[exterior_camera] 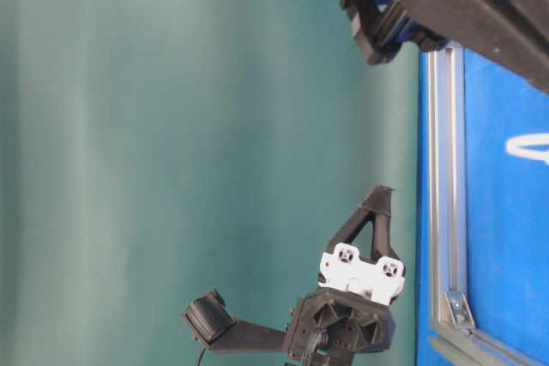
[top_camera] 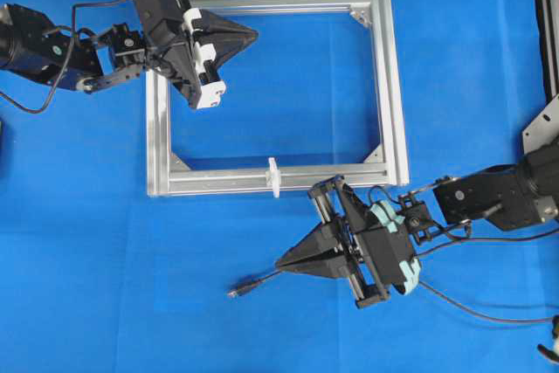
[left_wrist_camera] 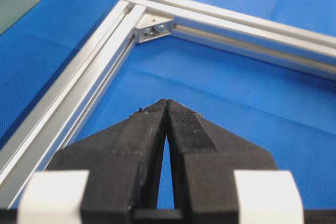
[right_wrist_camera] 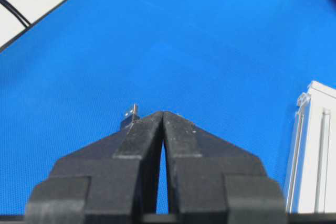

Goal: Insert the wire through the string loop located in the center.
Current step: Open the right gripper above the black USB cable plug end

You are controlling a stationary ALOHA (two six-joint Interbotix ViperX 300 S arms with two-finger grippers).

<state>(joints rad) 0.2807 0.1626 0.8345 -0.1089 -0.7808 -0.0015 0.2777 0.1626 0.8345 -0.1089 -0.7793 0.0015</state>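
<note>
The string loop [top_camera: 273, 176] stands as a small white tie on the middle of the silver frame's near rail [top_camera: 218, 183]; in the table-level view it shows at the right edge [exterior_camera: 519, 147]. The wire [top_camera: 258, 281] lies on the blue mat in front of the frame, its plug [top_camera: 235, 290] pointing left. My right gripper [top_camera: 279, 264] is shut just above the wire with nothing seen between its jaws, and the plug [right_wrist_camera: 130, 115] peeks out past its left fingertip. My left gripper [top_camera: 253, 37] is shut and empty over the frame's far left corner, tips together [left_wrist_camera: 166, 102].
The frame [top_camera: 393, 85] is a rectangle of aluminium rails with corner brackets [left_wrist_camera: 152, 27]. One rail end [right_wrist_camera: 315, 150] lies right of my right gripper. The wire trails off to the right [top_camera: 489, 319]. The mat's dark edge [top_camera: 546, 24] shows at the upper left of the right wrist view.
</note>
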